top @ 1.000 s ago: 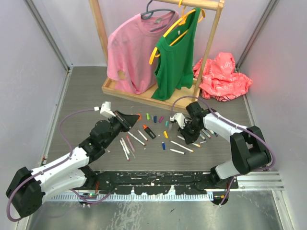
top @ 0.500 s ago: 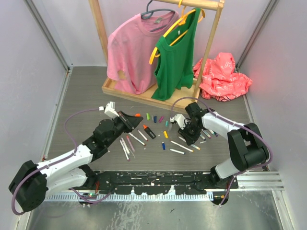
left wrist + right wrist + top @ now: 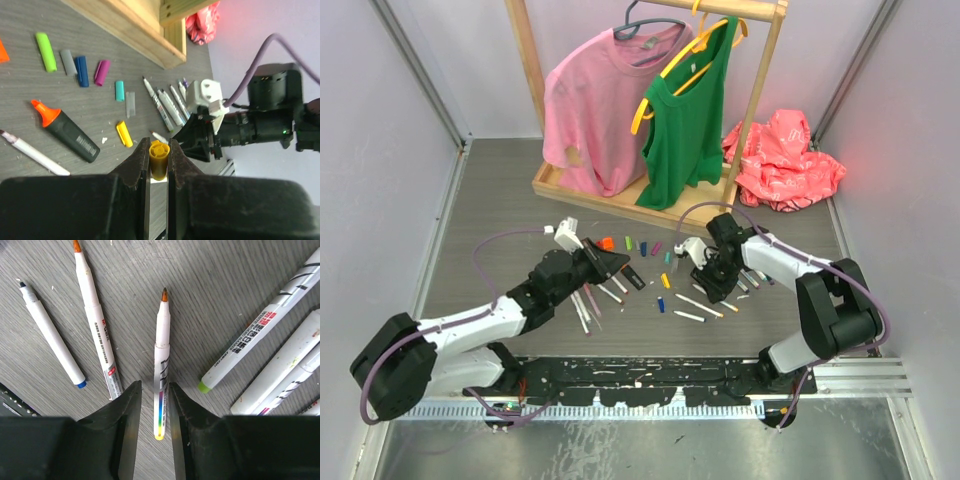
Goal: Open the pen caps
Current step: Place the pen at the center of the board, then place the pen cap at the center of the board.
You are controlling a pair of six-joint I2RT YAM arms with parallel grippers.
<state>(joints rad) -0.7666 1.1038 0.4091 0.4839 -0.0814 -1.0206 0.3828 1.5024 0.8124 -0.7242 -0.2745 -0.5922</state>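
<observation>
Two robot arms work over a scatter of markers on a grey table. The left gripper, jaws all but closed, pinches a yellow cap end-on between its fingertips, the cap's long axis running along the fingers. The loose pen caps lie in a short row just beyond it on the far side, green, blue and purple among them, with an orange highlighter lying near them. The left arm is plainly the nearer of the two to that row, so setting the yellow cap down there looks like its next job. To the right, the right gripper hangs low over an uncapped marker that lies on the table between its jaws, barrel in line with the fingers and orange-brown tip pointing away. The jaws stand a little apart, with a gap showing on one side of the barrel, and grip nothing. More white markers lie just beside it on the right; whether any of them carries a cap cannot be told from these views.
</observation>
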